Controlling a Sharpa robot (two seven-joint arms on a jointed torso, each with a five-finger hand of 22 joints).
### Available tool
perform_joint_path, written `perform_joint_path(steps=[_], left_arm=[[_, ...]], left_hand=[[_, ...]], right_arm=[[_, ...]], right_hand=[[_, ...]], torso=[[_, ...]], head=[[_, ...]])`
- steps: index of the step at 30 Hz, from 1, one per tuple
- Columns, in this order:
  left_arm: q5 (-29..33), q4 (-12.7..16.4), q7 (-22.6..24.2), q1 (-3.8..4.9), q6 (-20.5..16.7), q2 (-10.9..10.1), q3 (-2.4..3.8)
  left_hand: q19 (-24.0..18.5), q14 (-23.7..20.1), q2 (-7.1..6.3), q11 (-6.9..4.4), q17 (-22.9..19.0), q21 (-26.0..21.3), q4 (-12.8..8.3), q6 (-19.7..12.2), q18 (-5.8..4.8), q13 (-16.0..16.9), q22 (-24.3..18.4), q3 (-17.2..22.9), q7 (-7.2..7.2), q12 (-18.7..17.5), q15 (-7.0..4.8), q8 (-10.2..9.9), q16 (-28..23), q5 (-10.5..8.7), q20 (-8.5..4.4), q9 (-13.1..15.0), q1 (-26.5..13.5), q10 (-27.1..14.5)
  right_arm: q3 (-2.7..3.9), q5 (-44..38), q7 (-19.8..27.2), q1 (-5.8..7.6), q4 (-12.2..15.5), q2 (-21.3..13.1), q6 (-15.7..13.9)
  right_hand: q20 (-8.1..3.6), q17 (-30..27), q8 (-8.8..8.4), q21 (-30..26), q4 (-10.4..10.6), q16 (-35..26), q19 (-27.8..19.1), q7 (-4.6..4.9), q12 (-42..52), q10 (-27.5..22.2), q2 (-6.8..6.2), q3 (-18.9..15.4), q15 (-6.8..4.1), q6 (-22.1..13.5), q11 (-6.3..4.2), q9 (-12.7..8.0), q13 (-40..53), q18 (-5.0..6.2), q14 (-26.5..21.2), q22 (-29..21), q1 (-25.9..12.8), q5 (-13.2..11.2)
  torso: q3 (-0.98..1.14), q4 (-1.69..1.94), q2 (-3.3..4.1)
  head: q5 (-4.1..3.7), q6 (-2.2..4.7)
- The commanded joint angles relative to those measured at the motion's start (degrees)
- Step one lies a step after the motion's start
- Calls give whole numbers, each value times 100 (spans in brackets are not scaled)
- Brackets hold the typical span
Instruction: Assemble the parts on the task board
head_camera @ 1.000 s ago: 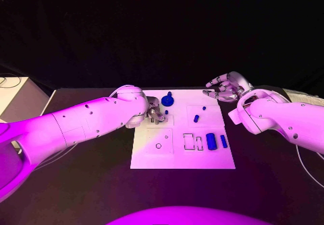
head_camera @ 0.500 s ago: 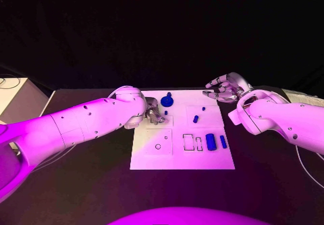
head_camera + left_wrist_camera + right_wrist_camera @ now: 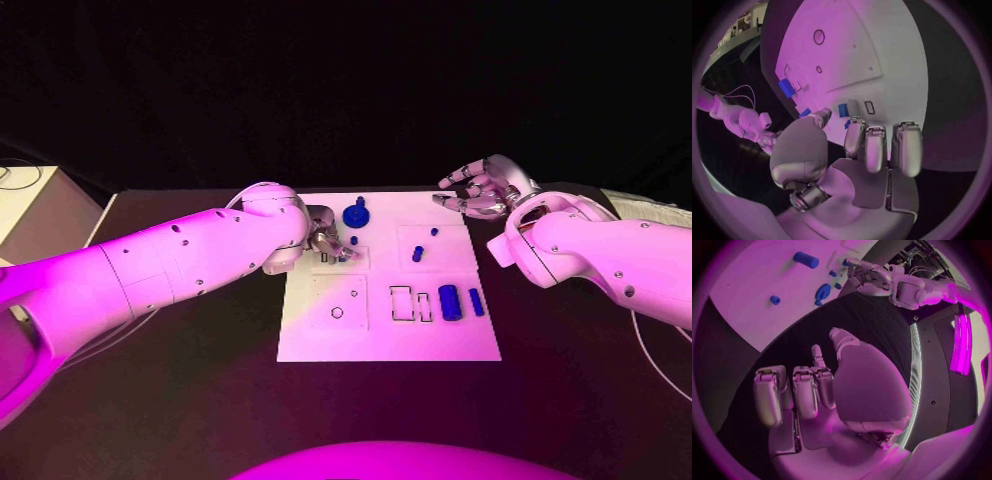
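Head view: the board (image 3: 389,335) lies mid-table. Its parts: a cylinder (image 3: 450,301) at the right (long axis near-to-far), a slim bar (image 3: 477,301) beside it, and a round piece (image 3: 358,213) at the far edge. The left hand (image 3: 329,237) hangs over the far-left slots. The right hand (image 3: 483,187) hovers off the far-right corner, fingers spread, empty.

Left wrist view: the left hand's (image 3: 857,150) fingers curl above a small blue piece (image 3: 843,110); whether they grip it, I cannot tell.

Right wrist view: the right hand (image 3: 826,385) is loosely curled, holding nothing.

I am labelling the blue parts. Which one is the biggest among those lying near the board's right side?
The thick blue cylinder; the slim bar beside it and the two small pegs farther back are thinner.
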Motion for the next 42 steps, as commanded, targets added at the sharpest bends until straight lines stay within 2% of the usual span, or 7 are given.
perform_joint_path(steps=[1,7,20,26,32,35,42], left_arm=[[132,52,37,-2,-195,-14,31],[243,149,47,-5,-267,-83,149],[418,348,26,-2,-210,-347,566],[511,358,41,-1,-162,-389,613],[690,370,73,-5,-214,-406,610],[794,372,86,-17,-293,-425,599],[958,383,101,-59,-385,-446,567]], left_hand=[[-47,607,5,6,1510,-37,-5,-45,-56,-13,463,-56,-5,-34,-44,31,19,-24,2,-7,-54,-41],[-78,607,9,6,1510,-56,-7,-53,-46,-44,419,-84,-4,-58,-44,33,19,-24,2,-10,-63,-56],[-274,572,126,55,1397,-190,-20,-278,17,-388,149,-284,54,-327,-12,91,-41,-15,29,-31,189,-277],[-358,555,220,79,1341,-253,-22,-380,44,-512,31,-325,81,-419,6,123,-72,-13,47,-41,337,-368],[-519,500,320,156,1168,-385,-25,-622,95,-1020,-195,-321,170,-803,67,83,-173,-11,98,-128,768,-703],[-747,387,361,318,868,-567,-20,-966,161,-1787,-497,-106,357,-1408,206,-178,-353,-10,198,-315,1148,-1238],[-770,375,296,415,844,-600,-21,-1079,170,-2038,-532,58,466,-1572,292,-426,-364,-11,275,-484,1261,-1392]], right_arm=[[1,-58,31,-12,4,-2,74],[1,-58,31,-27,-3,-4,75],[1,-58,31,-34,-15,-31,59],[1,-58,31,-34,-4,-44,56],[1,-58,23,-34,20,-54,63],[1,-58,20,-34,29,-61,66],[1,-58,14,-34,40,-69,70]], right_hand=[[39,1390,28,-26,9,-16,530,-1,-35,372,-35,10,36,-49,36,-5,1317,-33,578,1392,-40,-5],[39,1390,28,-26,9,-16,530,-1,-35,372,-35,10,36,-49,36,-5,1317,-33,578,1392,-40,-5],[40,1386,28,-29,14,-18,529,0,-38,369,-40,-2,36,-57,38,-6,1314,-33,577,1391,-61,-13],[40,1386,28,-29,14,-18,529,0,-38,369,-40,-2,36,-57,38,-6,1314,-33,577,1391,-61,-13],[40,1389,29,-24,16,-17,531,0,-36,371,-35,-5,37,-59,38,-6,1316,-34,578,1393,-73,-10],[40,1389,29,-24,16,-17,531,0,-36,371,-35,-5,37,-59,38,-6,1316,-34,578,1393,-73,-10],[40,1389,29,-24,16,-17,531,0,-36,371,-35,-5,37,-59,38,-6,1316,-34,578,1393,-73,-10]], torso=[[3,1,-1],[2,2,0],[12,12,-11],[10,7,-5],[4,1,3],[4,2,3],[-2,6,1]], head=[[-1,8],[-6,22],[-21,43],[-11,53],[-5,66],[-12,71],[-11,62]])
